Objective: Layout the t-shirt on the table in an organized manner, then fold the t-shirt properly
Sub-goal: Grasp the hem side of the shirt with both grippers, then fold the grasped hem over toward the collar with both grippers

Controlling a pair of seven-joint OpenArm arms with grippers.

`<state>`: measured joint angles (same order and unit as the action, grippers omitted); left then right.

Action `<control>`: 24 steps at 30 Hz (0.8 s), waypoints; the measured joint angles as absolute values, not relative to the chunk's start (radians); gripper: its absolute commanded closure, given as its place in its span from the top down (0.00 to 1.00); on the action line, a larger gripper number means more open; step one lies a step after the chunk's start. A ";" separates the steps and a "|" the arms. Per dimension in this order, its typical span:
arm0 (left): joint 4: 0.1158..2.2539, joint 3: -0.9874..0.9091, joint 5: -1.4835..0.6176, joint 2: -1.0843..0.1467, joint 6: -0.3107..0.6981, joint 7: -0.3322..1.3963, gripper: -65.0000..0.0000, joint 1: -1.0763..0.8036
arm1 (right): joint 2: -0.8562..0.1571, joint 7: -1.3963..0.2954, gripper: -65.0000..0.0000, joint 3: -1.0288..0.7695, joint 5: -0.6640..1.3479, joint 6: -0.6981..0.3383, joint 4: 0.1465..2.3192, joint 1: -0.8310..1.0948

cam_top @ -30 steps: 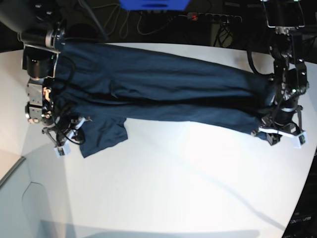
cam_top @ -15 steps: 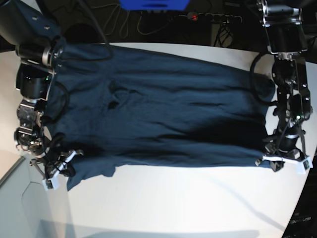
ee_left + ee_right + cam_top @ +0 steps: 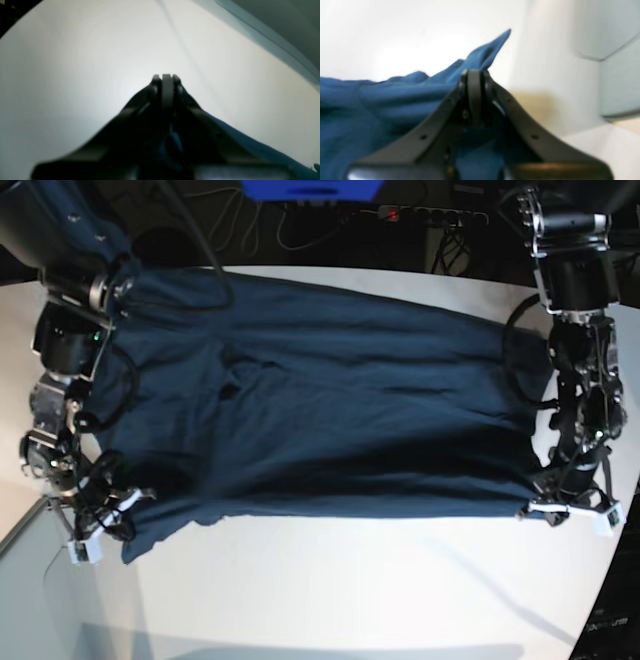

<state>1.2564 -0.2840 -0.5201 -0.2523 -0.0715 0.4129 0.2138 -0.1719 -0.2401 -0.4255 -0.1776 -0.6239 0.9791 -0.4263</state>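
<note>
A: Where did we have the t-shirt (image 3: 330, 410) at that point?

B: It was stretched wide across the far half of the worktop (image 3: 380, 590), near edge pulled taut between our two grippers. The right gripper (image 3: 98, 525) sat at about eight o'clock, fingers clenched on the corner by the sleeve; the left gripper (image 3: 565, 510) at about four o'clock, fingers clenched on the hem corner.

A: Could we confirm both holds?

B: In the right wrist view, blue cloth bunched right behind the closed fingers (image 3: 475, 82). In the left wrist view the fingers (image 3: 166, 85) were pressed together with cloth trailing off toward five o'clock; the pinch itself was hidden.

A: So how should we have finished laying it out?

B: In our judgement, by keeping even tension, lowering both corners together, and letting go only once the edge lay flat. A crease near the chest, around ten o'clock, needed smoothing, and a slack side would have wrinkled.
</note>
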 measured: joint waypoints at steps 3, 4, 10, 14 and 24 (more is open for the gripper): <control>1.250 -0.286 -0.521 -0.237 -0.072 0.414 0.00 0.213 | -0.144 -0.249 0.00 -0.435 -0.183 -0.625 1.095 -0.349; 1.250 -0.285 -0.521 -0.235 -0.072 0.413 0.00 0.213 | -0.132 -0.254 0.00 -0.439 -0.184 -0.625 1.135 -0.324; 1.301 -0.286 -0.519 -0.238 -0.071 0.407 0.00 0.203 | -0.052 -0.249 0.00 -0.440 -0.179 -0.624 1.418 -0.166; 1.307 -0.286 -0.520 -0.236 -0.068 0.415 0.00 0.173 | 0.002 -0.262 0.00 -0.442 -0.184 -0.624 1.612 -0.046; 1.431 -0.286 -0.521 -0.236 -0.071 0.412 0.00 0.039 | 0.060 -0.247 0.00 -0.439 -0.179 -0.625 1.754 0.184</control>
<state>1.4315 -0.2859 -0.5205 -0.2356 -0.0708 0.4118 0.0387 0.0605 -0.2466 -0.4393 -0.1795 -0.6250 1.7542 0.1837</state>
